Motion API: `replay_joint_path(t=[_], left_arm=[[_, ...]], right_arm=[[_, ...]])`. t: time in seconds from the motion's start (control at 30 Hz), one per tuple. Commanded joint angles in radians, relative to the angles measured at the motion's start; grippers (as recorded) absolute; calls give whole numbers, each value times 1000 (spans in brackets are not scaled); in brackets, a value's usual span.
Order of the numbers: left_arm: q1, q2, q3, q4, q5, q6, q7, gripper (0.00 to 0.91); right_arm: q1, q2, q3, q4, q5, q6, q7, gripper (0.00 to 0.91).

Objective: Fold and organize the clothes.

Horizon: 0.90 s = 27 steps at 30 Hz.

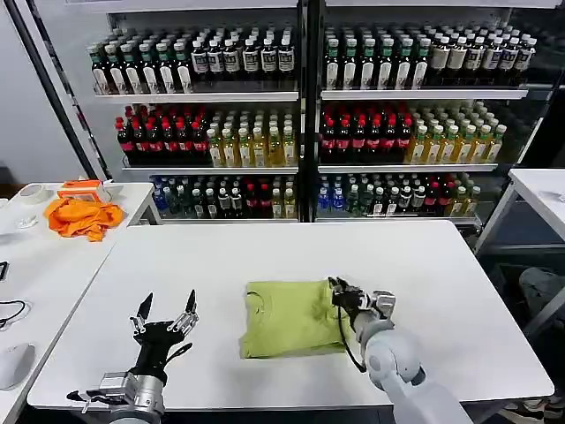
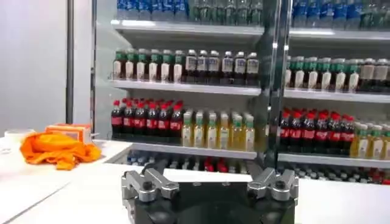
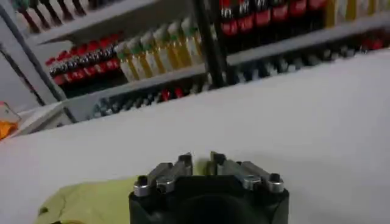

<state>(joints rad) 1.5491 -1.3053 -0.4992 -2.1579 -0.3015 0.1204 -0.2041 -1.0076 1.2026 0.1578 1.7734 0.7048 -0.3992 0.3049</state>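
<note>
One folded T-shirt [image 1: 291,318] lies on the white bench [image 1: 265,256]. The right gripper [image 1: 342,294] pinches its right edge with closed fingers; the left gripper [image 1: 165,314] hovers spread open beside it.

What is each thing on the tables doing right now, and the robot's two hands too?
T-shirt: folded into a rough square, lying flat on the table.
Right hand: at the shirt's right edge, fingers close together on the cloth.
Left hand: open, over bare table left of the shirt, holding nothing.
Orange cloth: crumpled in a heap on the side table.
</note>
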Motion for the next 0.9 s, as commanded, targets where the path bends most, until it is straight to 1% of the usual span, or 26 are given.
replay_joint_path(t=[0.03,0.13,0.27,0.37,0.5,0.6,0.77,0.9], left_arm=[[5,-1,3,-18,2,-1,3,907],[7,-1,8,-23,4,-3,4,907],[13,-2,11,-35,16,-11,9,907],[20,-2,10,-43,16,-2,9,907],[34,-1,7,-59,21,9,10,907],[46,-1,8,-73,22,12,14,907],[60,-6,12,-86,30,14,17,907],[73,-8,18,-101,46,24,23,907]], right_arm=[[-271,-27,87,141,-440,288,-77,907],[-344,-28,130,181,-480,327,-77,907],[-431,-19,181,263,-508,357,-72,907],[-492,-9,213,294,-552,382,-80,907],[-551,5,253,336,-550,412,-75,907],[-583,10,288,368,-563,416,-77,907],[-613,16,313,393,-557,417,-81,907],[-617,30,310,401,-503,403,-82,907]])
